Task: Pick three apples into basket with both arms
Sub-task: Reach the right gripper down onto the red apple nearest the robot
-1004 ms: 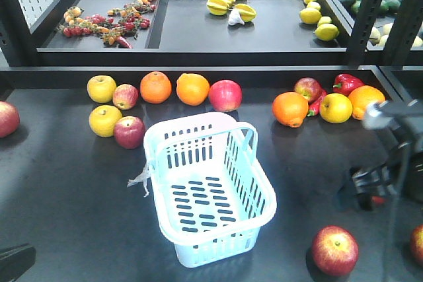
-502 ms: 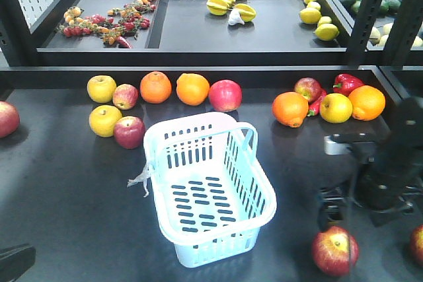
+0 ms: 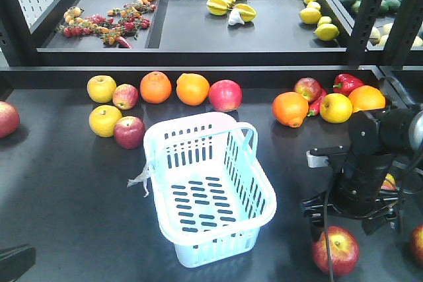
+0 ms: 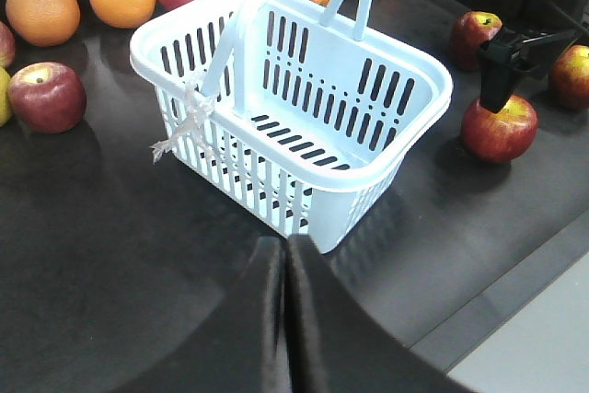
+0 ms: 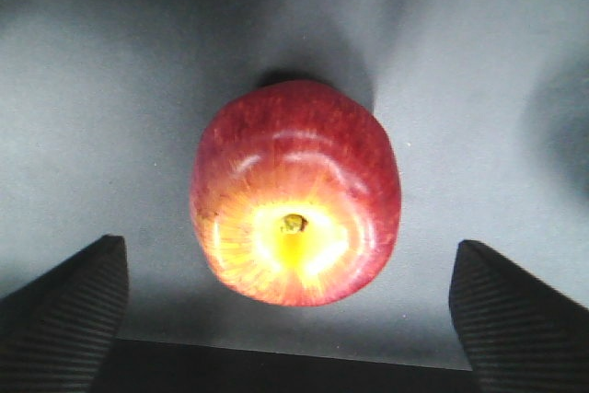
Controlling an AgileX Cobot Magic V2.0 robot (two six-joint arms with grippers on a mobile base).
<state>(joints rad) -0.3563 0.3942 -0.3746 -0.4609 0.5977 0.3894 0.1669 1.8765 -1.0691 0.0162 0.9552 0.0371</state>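
The pale blue basket (image 3: 208,189) (image 4: 294,108) stands empty mid-table, handles up. A red apple (image 3: 335,250) (image 4: 499,128) (image 5: 294,192) with a yellow stem dimple lies at the front right. My right gripper (image 3: 340,222) (image 4: 515,66) (image 5: 287,244) hangs open just above it, with the fingers (image 5: 64,310) wide on either side and not touching it. Left of the basket lies another apple (image 3: 129,132) (image 4: 44,96), and a third apple (image 3: 225,95) is behind it. My left gripper (image 4: 285,244) is shut and empty, low at the front left corner.
Oranges (image 3: 192,88) and yellow fruits (image 3: 105,120) lie in the row behind the basket. Further fruit and a red pepper (image 3: 348,84) cluster at the back right. More apples sit at the left edge (image 3: 6,118) and the right edge (image 3: 418,242). Shelf posts (image 3: 373,11) rise behind.
My right arm has moved down and now hangs over the front-right apple. The basket, the fruit and the left arm have not moved.
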